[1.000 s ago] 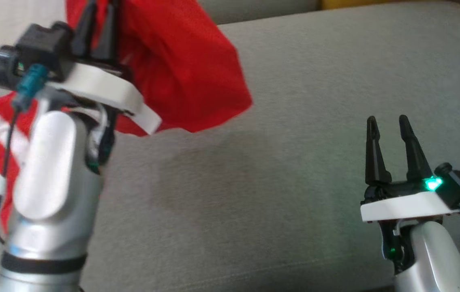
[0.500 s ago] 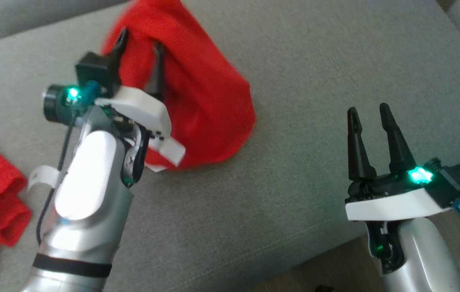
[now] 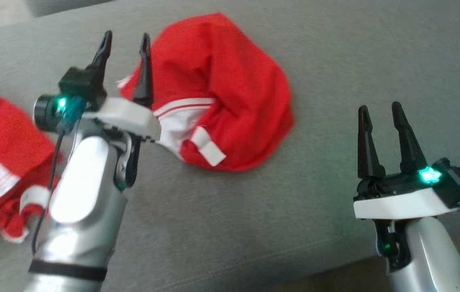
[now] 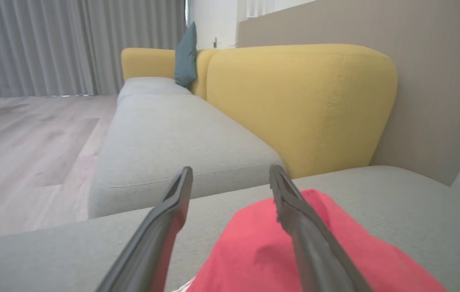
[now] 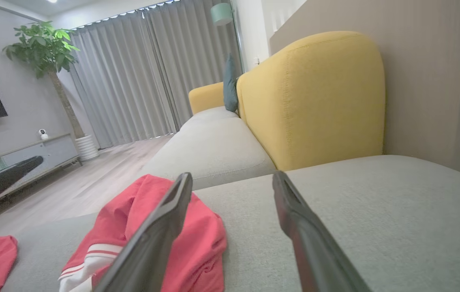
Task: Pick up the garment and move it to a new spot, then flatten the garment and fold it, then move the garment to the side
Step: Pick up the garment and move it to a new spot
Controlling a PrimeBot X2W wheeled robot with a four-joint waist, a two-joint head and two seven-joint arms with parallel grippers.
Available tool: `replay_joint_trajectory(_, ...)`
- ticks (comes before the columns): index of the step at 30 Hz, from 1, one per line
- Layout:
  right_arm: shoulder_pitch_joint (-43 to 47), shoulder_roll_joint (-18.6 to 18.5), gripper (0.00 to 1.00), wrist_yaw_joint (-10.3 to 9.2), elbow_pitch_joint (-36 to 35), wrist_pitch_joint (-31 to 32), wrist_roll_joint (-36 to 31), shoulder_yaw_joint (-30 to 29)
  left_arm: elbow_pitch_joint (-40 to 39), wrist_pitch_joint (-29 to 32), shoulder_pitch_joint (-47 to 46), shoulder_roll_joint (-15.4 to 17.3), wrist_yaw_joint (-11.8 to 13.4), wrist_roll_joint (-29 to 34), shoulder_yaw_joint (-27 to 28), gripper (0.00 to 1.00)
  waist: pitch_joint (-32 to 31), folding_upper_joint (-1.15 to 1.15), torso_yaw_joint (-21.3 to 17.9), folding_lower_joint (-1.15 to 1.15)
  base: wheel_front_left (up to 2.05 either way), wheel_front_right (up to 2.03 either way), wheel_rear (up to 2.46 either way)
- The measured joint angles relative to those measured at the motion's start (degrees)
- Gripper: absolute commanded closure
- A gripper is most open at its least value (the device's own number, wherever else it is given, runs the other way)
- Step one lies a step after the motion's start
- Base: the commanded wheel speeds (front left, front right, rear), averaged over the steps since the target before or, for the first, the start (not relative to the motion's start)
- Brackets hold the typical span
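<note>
Two grippers stood with jaws apart: your right gripper (image 3: pixel 379 107) idle nearest you, your left gripper (image 3: pixel 127 36) just emptied. Beyond it the garment (image 3: pixel 230 81), a second ago held aloft, lay crumpled on the grey cushion (image 3: pixel 375 48); relocation looked complete, flattening probably due next.

Red cloth garment (image 3: pixel 230 81): soft, matt, with smooth white stripe bands; grey sofa seat cushion (image 3: pixel 355 52): matt, coarse-woven upholstery; yellow sofa backrest (image 4: pixel 302 101): matt textured fabric; silver left forearm shell (image 3: pixel 78 182): smooth, glossy; pale plank floor (image 4: pixel 31 134): wood-look, low sheen.
</note>
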Motion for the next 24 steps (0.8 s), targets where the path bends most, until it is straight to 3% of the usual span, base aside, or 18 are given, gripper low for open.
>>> replay_joint_trajectory(14, 5.46, 0.01, 0.0, 0.0, 1.53, 0.0, -2.6, -3.33, -14.02, -0.8, 22.67, 0.74, -0.02, -0.62, 1.14, 0.0, -7.02, 0.0, 10.13, 0.0, 0.0, 0.0, 0.0)
replay_joint_trajectory(24, 9.54, 0.02, 0.0, 0.0, 1.38, 0.0, -2.91, -3.63, -20.58, -0.87, 31.75, -1.05, 0.98, 0.52, 2.83, 0.0, -12.14, 0.0, 13.64, 0.0, 0.0, 0.0, 0.0)
